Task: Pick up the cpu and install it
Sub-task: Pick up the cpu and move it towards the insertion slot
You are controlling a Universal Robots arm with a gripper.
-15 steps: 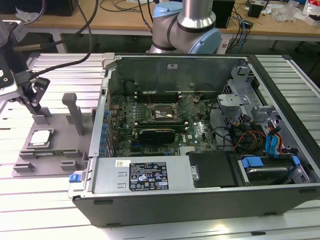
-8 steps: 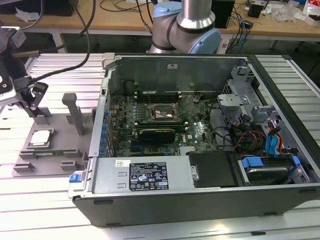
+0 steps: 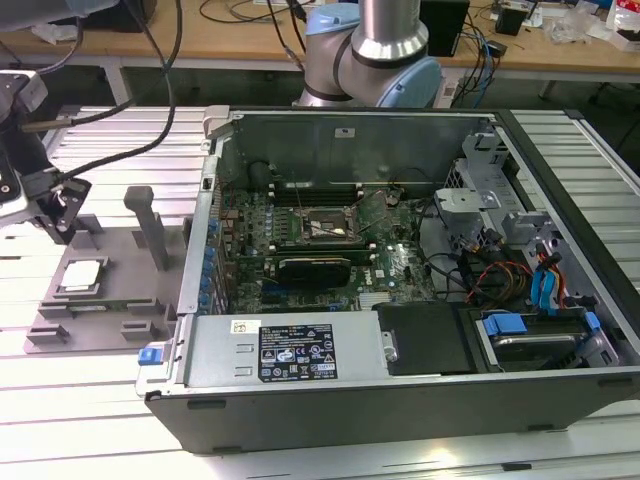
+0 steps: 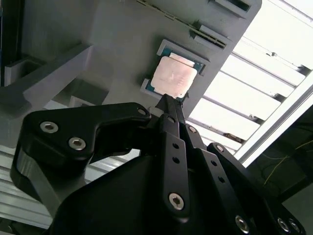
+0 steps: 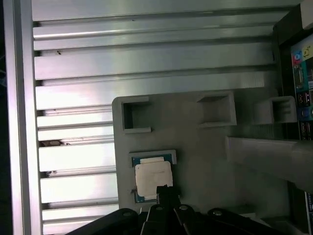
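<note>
Hangs with the black claw (image 4: 167,100) pinched shut and empty, tip right by the flat silver-grey square cpu (image 4: 174,77) sitting in its grey plastic fixture block (image 5: 205,161).

black label (image 3: 297,352) on power supply (image 3: 215,357), its print unreadable

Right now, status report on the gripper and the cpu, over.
Gripper just short of the cpu, holding nothing. Cpu flat in its seat on the grey fixture, outside the computer case. Nothing between gripper and cpu.
</note>
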